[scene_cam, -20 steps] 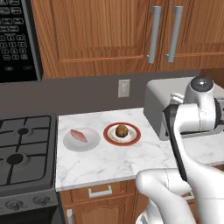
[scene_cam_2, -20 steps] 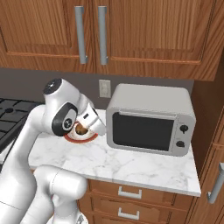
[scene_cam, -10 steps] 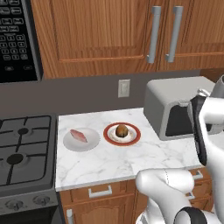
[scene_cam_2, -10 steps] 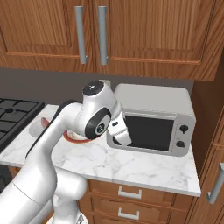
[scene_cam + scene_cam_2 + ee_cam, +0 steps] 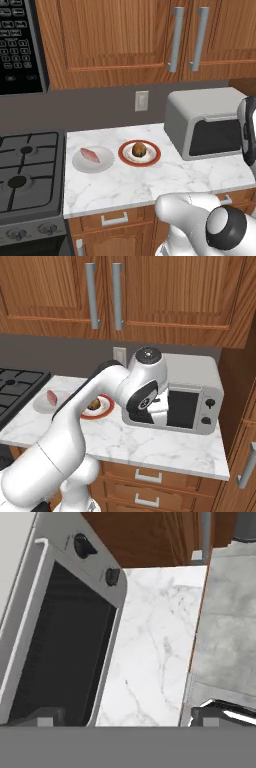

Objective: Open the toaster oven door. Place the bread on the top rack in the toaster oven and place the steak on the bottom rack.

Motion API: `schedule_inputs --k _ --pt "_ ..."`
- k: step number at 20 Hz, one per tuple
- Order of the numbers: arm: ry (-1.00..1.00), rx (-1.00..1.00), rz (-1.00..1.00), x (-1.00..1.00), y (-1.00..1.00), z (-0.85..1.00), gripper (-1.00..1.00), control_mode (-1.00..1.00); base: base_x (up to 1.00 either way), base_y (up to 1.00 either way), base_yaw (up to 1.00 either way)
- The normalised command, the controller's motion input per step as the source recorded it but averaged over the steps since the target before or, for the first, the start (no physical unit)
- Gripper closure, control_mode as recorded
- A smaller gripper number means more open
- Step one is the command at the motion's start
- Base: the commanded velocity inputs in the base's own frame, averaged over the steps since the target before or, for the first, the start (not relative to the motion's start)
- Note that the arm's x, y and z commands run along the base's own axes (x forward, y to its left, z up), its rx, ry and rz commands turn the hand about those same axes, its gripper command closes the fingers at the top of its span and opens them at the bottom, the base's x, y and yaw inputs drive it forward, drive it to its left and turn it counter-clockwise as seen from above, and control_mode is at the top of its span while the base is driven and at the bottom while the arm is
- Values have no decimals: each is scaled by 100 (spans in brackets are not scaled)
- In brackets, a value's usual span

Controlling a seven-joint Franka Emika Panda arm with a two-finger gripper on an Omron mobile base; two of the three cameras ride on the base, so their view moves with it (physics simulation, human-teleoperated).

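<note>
Here, left to right across the counter:

Stove (image 5: 27, 172): black burners at the far left, beside the marble counter (image 5: 150, 185).
Microwave (image 5: 20, 45): black keypad unit up on the left wall, above the stove.
Steak (image 5: 90, 155): flat pink-red slab on a pale plate (image 5: 80, 164), left part of the counter, near the stove.
Bread (image 5: 139, 148): round brown roll on a red-rimmed plate (image 5: 150, 157), just right of the steak's plate and left of the oven.
Wall outlet (image 5: 141, 100): on the grey backsplash, behind the bread.
Toaster oven (image 5: 200, 107): light grey box at the right end of the counter, against the far wall; two dark knobs (image 5: 83, 546) sit beside the window.
Toaster oven door (image 5: 215, 137): shut, dark glass facing forward, grey bar handle (image 5: 220, 118) along its top edge.
Racks: hidden behind the closed door, cannot tell them apart.
Gripper (image 5: 125, 716): in front of the oven door, near its glass, touching nothing; jaws spread wide and empty, one fingertip (image 5: 42, 716) over the door, the other over the counter edge.
Arm (image 5: 110, 391): reaches from the near left across to the oven front, wrist covering the left part of the door in the right base view.
Cabinets (image 5: 125, 35): wooden doors with grey bar pulls above the counter.
</note>
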Motion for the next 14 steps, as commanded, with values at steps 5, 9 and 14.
schedule_inputs --k 5,9,14 --pt "-6 26 -7 32 7 0 -100 -100 0 0 0" --pt "-8 19 -2 24 14 0 -100 -100 0 0 0" --pt "-7 14 0 29 14 0 -100 -100 0 0 0"
